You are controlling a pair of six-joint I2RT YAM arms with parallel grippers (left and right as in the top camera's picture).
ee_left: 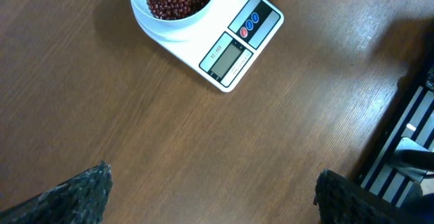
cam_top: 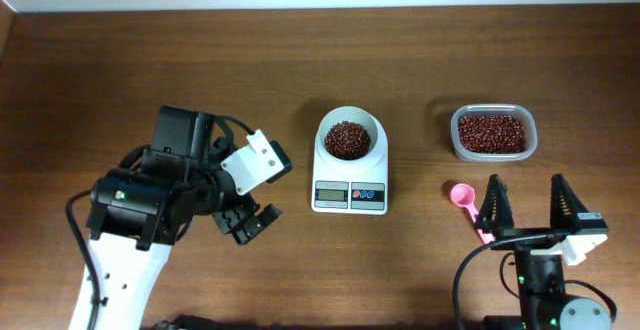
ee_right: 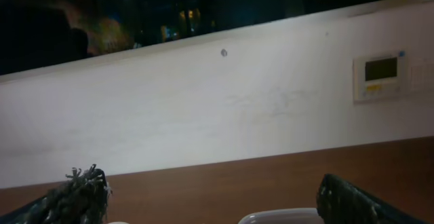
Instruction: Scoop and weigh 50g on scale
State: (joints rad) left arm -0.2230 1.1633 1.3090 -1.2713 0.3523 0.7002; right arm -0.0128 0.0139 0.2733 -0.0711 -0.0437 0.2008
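Scale (cam_top: 350,173) is standing near the middle of the table (cam_top: 100,60). Its long axis is running from the far edge to the near edge, and the display end is pointing to the near edge. Its bowl (cam_top: 350,113) is carrying a heap of beans (cam_top: 350,140).

Bare wood is lying open along the far and left edges, and a free strip is separating the scale from the tub (cam_top: 453,138) toward the right edge. A pink spoon (cam_top: 462,196) is lying just beside the tub. Its handle is slanting toward the right gripper (cam_top: 525,185), and I cannot tell if they are touching.

This gripper is gaping wide and holding nothing. The left gripper (cam_top: 253,223), near the scale's left side but apart from it, is also spread wide and empty.

Only the overhead view is showing the spoon. The left wrist view is showing the scale diagonally beyond its fingers (ee_left: 74,193). The right wrist view is showing the tub's rim and a wall (ee_right: 203,115) with a small panel (ee_right: 380,75).
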